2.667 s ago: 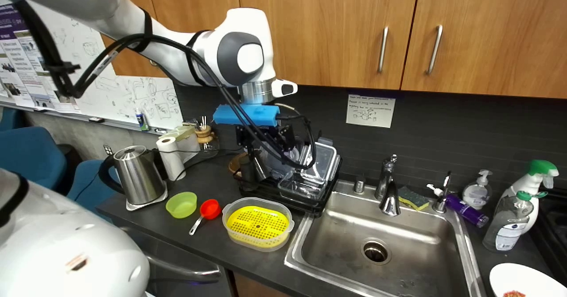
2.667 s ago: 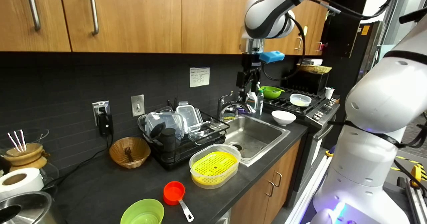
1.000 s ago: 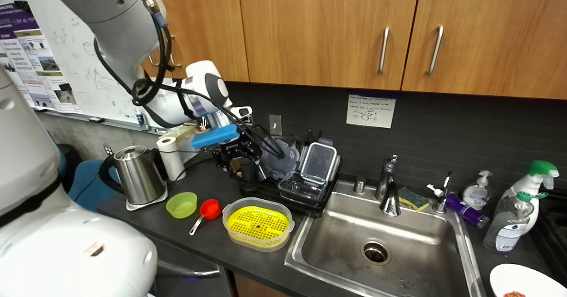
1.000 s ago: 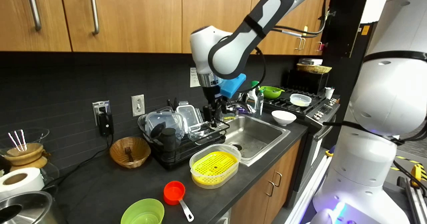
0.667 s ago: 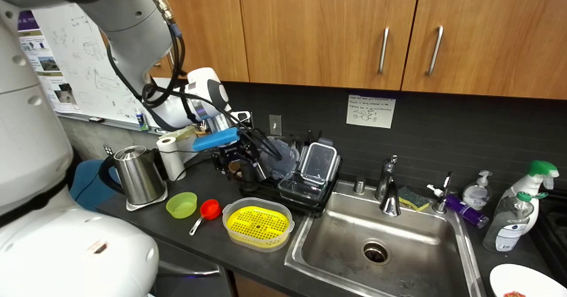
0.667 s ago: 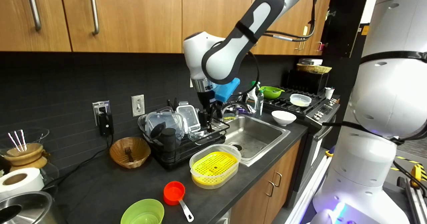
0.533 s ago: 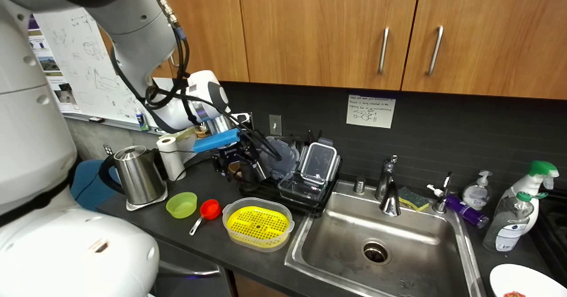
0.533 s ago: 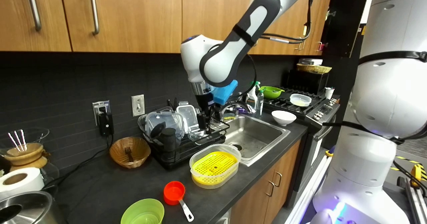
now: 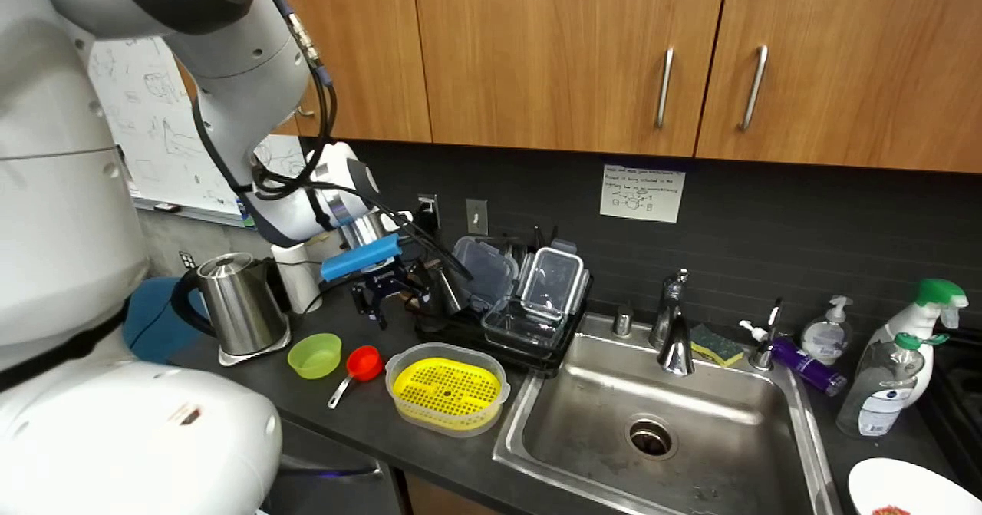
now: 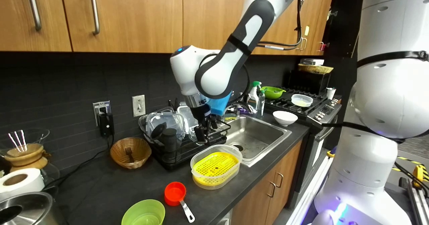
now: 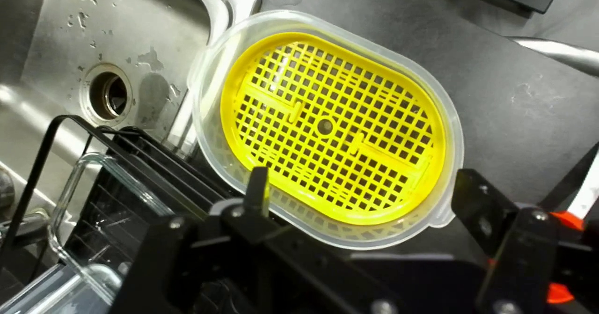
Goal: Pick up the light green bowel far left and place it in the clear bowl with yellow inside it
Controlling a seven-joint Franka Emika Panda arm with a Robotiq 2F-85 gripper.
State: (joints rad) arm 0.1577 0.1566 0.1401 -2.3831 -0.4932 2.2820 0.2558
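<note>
End effector (image 11: 361,186) spread wide, grasping nothing, hangs above the tabletop (image 9: 376,423); the step looks like the approach. Untouched, the light green bowl (image 9: 314,355) sits upright, with the red measuring cup (image 9: 364,363) between it and the clear bowl (image 11: 271,21). Best to straddle one wall clear of the cup, descend straight and squeeze lightly, since the rim looks thin enough to flex.
</note>
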